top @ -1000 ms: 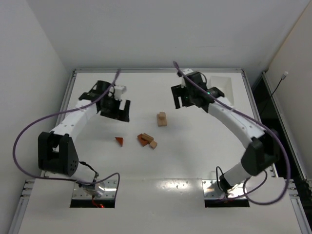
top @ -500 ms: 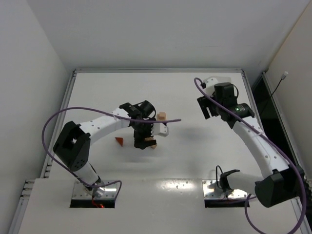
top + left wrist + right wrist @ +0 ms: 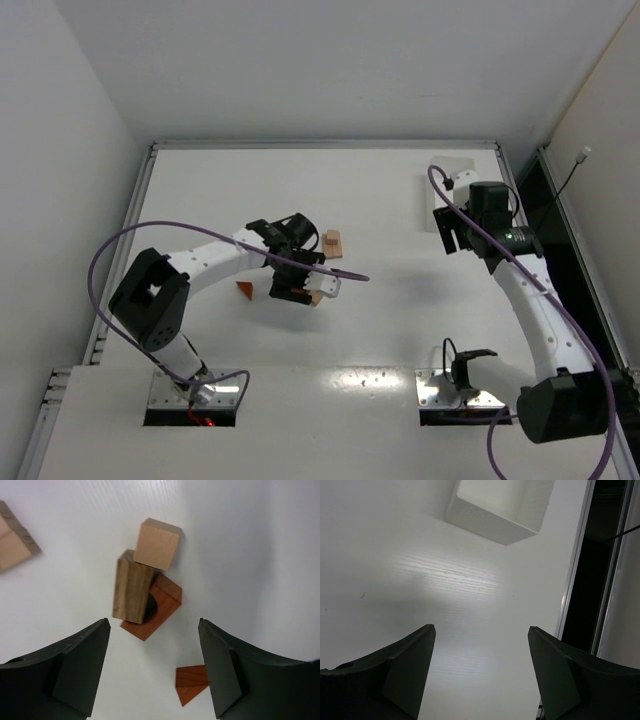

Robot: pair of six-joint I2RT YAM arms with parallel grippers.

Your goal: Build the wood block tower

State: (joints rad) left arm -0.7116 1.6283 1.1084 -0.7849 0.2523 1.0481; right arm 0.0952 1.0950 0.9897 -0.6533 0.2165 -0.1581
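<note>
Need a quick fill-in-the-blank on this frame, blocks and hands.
The left hand hovers with jaws ___. The brown bar rests against the reddish ___ piece. The white tray shows in the ___ wrist view.
Missing: open; arch; right.

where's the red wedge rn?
Top view, centre-left: the red wedge lies alone on the table, just left of the left gripper and the arch.

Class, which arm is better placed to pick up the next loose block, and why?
Left. The left gripper hangs open above the cube, bar and arch piece; the right gripper sits far off beside the white tray, with no blocks under it.
</note>
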